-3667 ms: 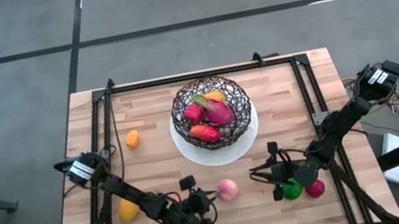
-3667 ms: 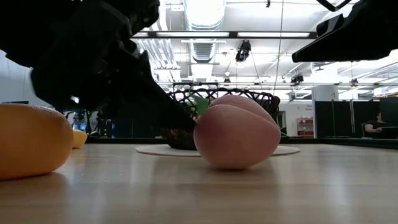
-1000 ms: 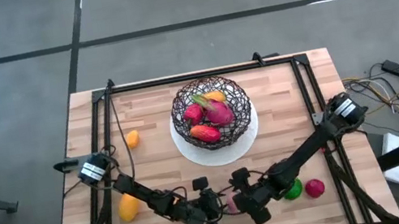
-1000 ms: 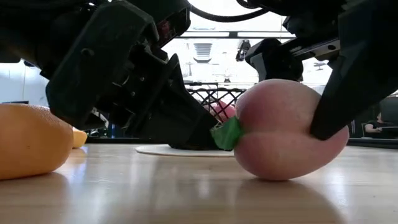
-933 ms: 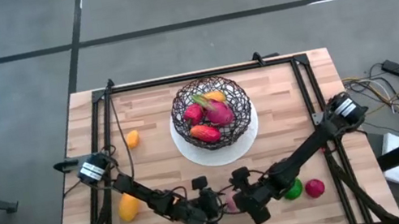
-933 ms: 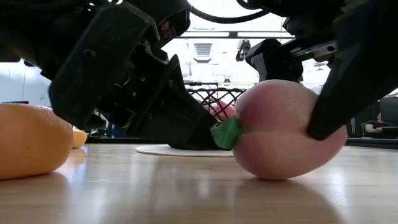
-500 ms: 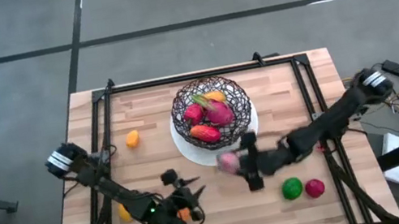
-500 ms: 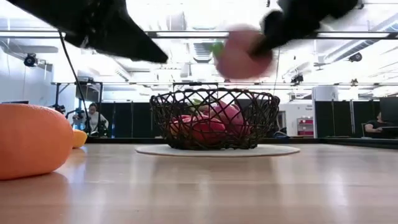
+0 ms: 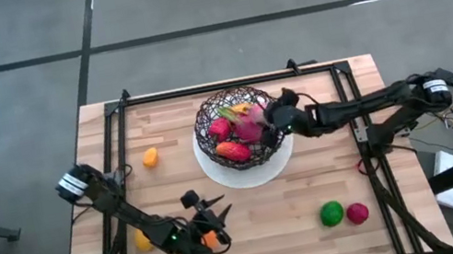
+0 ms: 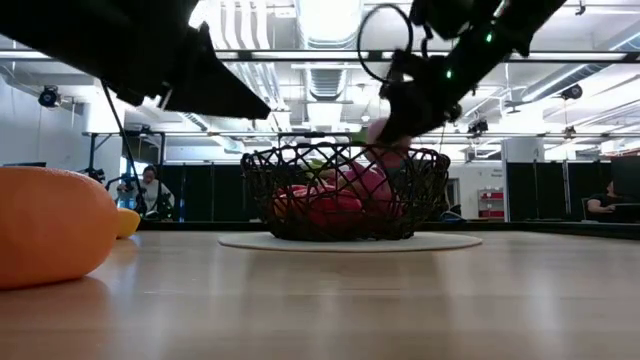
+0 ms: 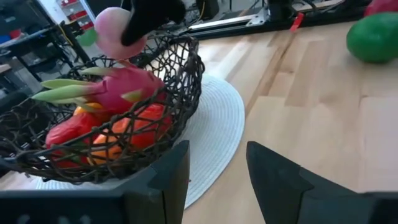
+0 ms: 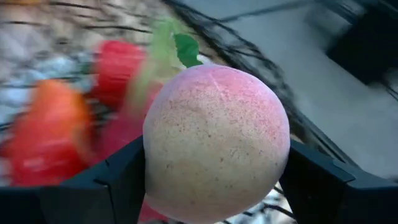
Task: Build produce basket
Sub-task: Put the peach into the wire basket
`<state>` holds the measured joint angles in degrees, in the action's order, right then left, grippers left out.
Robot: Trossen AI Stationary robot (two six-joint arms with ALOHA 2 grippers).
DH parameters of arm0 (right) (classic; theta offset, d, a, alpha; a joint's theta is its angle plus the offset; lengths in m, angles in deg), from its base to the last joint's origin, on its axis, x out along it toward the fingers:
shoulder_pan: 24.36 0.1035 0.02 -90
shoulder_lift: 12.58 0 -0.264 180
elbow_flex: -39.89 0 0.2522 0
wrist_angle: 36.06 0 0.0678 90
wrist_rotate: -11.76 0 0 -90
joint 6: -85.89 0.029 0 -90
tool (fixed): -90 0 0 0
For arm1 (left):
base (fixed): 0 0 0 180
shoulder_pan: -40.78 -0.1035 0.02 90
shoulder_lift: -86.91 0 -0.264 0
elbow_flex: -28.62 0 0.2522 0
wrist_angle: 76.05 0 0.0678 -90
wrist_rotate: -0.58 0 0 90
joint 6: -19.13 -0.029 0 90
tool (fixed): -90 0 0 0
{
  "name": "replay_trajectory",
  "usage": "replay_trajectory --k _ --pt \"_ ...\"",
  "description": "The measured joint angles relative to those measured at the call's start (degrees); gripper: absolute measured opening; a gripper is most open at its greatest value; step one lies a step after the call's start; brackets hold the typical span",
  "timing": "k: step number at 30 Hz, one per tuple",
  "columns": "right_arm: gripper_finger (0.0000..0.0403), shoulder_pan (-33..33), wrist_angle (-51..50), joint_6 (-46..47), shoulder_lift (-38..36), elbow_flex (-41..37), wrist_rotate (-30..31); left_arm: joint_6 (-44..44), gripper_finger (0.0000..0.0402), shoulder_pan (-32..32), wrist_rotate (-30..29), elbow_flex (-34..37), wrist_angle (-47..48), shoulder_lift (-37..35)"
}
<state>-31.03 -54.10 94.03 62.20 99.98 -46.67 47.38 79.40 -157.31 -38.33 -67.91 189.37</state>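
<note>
The black wire basket (image 9: 241,129) stands on a flat white round plate (image 9: 264,172) at the table's far middle. It holds a pink dragon fruit (image 11: 121,87), red-orange pieces (image 11: 93,134) and other produce. My right gripper (image 9: 267,122) is shut on a pink peach (image 12: 214,137), just above the basket's right rim (image 10: 425,160). My left gripper (image 11: 214,168) hangs open above the table's near middle (image 9: 212,215) with nothing between its fingers. My right gripper pinches the peach between its two fingers (image 12: 118,180), which sit on two opposite sides of it (image 12: 155,155). The fingers reach in from the table's right, slanting down. The peach is lifted clear, with its green leaf (image 12: 186,46) pointing away from the gripper and toward the basket's inside.
A green fruit (image 9: 332,214) and a magenta one (image 9: 358,213) lie near the table's near right. A yellow-orange fruit (image 9: 141,242) lies at the near left, partly under my left arm. A small orange one (image 9: 151,157) lies left of the basket.
My right gripper has lifted the peach off the table's near middle. It has carried it up and toward the far edge, to just above the basket's right rim. My left gripper has risen and drawn back a little toward the table's left.
</note>
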Motion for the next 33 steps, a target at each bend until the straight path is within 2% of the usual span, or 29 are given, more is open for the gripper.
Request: replay_trajectory --k 8,13,20,27,33 --pt "0.0288 -2.35 -3.13 2.57 5.19 0.77 0.82 -0.02 0.0144 -0.03 0.03 -0.05 -0.01 0.65" --pt "0.0313 -2.21 -5.55 0.9 8.57 3.56 0.46 -0.04 0.0144 -0.03 0.03 -0.05 -0.01 0.65" --pt "0.0361 -2.08 -20.87 -2.4 9.31 11.83 -3.26 -0.02 0.0144 -0.03 0.03 -0.05 0.02 0.65" --pt "0.0354 -2.06 -29.39 -4.24 8.14 18.23 -11.7 -0.04 0.0144 -0.03 0.03 -0.05 0.01 0.65" --pt "0.0322 -1.95 -29.53 -5.97 8.49 19.27 -15.5 -0.04 0.0144 -0.03 0.03 -0.05 0.02 0.65"
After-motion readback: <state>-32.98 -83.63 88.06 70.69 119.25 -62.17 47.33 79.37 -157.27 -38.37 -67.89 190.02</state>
